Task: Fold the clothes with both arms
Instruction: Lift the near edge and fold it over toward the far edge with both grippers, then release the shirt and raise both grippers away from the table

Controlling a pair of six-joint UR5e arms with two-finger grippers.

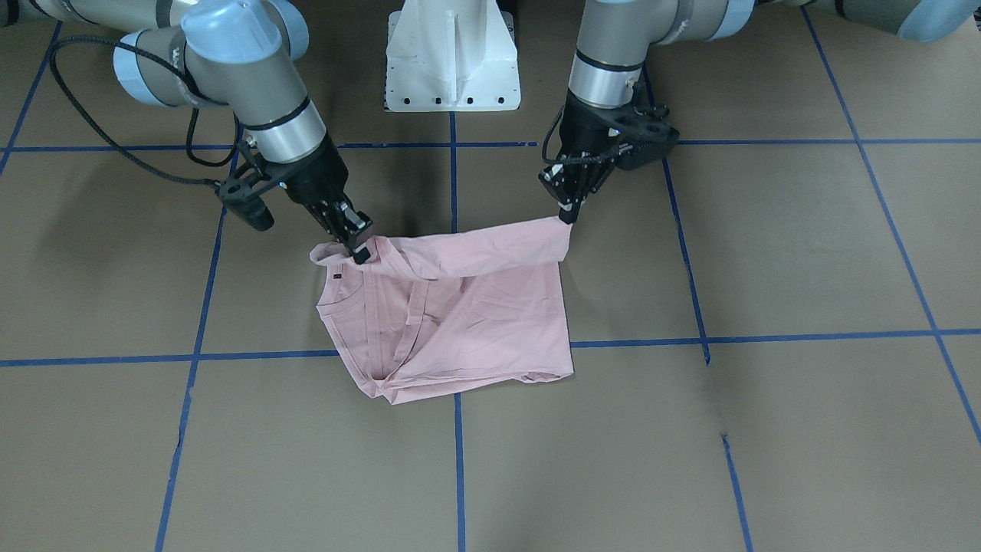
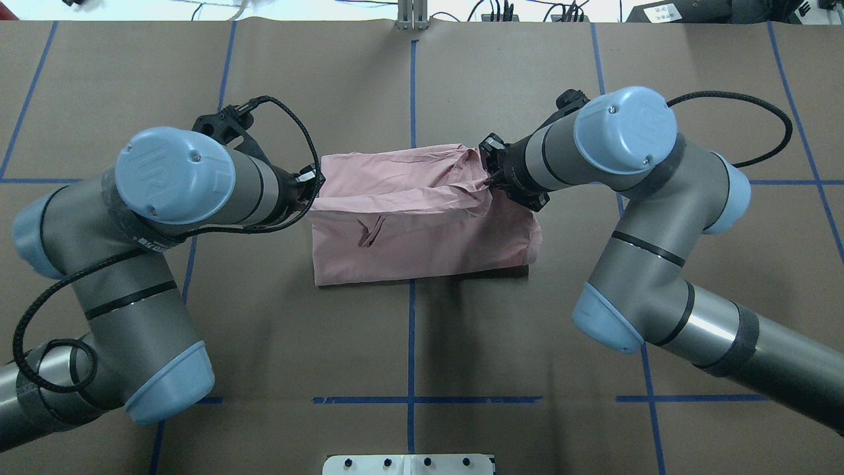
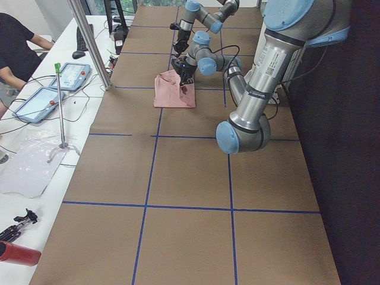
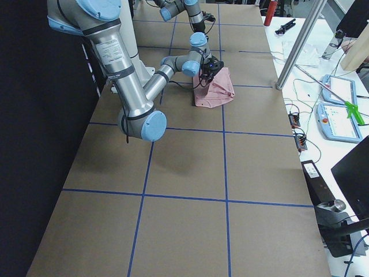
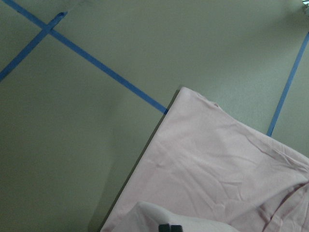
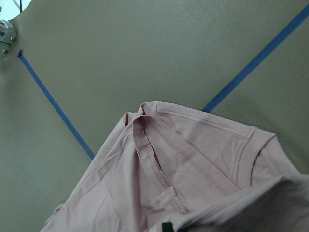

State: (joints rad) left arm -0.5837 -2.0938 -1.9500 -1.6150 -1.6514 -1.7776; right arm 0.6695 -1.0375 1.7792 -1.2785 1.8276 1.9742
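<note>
While the left end effector point(image 2: 310, 187) stands at the left of the overhead view, its fingers are closed on one upper corner of the pale pink T-shirt point(image 2: 422, 231), and this corner is raised a little above the counter point(image 2: 264, 343). Between the two arms the T-shirt lies partly folded near the middle of the counter. It sits across the blue tape line point(image 2: 411, 330) that runs from the robot's side toward the far edge. Its lower layers rest flat, and the raised edge hangs as a loose band from one grip to the other. On the right, the right end effector point(image 2: 486, 175) is closed too. It pinches the bunched cloth of the opposite corner, close to the collar with the small black tag point(image 1: 337, 274). I judge the cloth to be light, thin and quite limp. It sags and wrinkles where nothing holds it, so it will not keep a shape by itself, and both corners should travel together at the same height. It does not look fragile, but a pinch on a single thin layer could slip out. The best hold is, I think, at the corners or along a stitched hem, where the cloth is doubled and thicker.
</note>
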